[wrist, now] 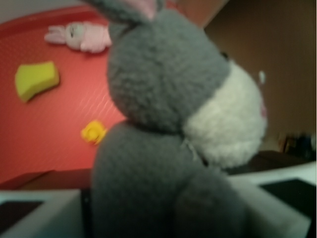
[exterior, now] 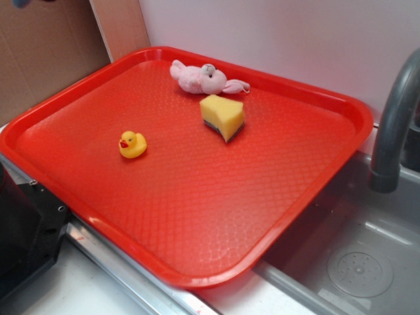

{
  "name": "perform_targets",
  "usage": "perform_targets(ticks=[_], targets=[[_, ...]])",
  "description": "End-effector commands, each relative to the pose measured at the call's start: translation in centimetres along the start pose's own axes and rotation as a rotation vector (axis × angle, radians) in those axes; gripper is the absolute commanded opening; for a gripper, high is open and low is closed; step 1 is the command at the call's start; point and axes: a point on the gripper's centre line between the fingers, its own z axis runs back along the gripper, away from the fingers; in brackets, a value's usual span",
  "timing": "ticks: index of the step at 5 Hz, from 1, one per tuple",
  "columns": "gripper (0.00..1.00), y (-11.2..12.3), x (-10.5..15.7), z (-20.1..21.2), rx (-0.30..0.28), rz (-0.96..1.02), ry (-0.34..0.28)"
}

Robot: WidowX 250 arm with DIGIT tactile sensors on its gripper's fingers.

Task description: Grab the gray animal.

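The gray animal filled my wrist view, blurred and apparently lifted off the red tray. My end effector was partly open. The duck sat at the sponge's eight o'clock.

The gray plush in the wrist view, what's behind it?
Behind the gray plush lie the red tray, a pink bunny, a yellow sponge and a yellow duck. The plush hides the tray's right part.

I see the red tray largely open across its middle and near side. Obstacles: duck at left, sponge and pink bunny clustered near the far rim; faucet stands at right.
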Motion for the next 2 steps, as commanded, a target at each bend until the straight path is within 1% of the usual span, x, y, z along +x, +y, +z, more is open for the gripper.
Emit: perform_targets(ticks=[1, 2], targets=[[0.0, -0.7, 0.57, -1.61, -0.101, -0.156, -0.018], [0.0, -1.24, 0.17, -1.56, -0.077, -0.129, -0.034]])
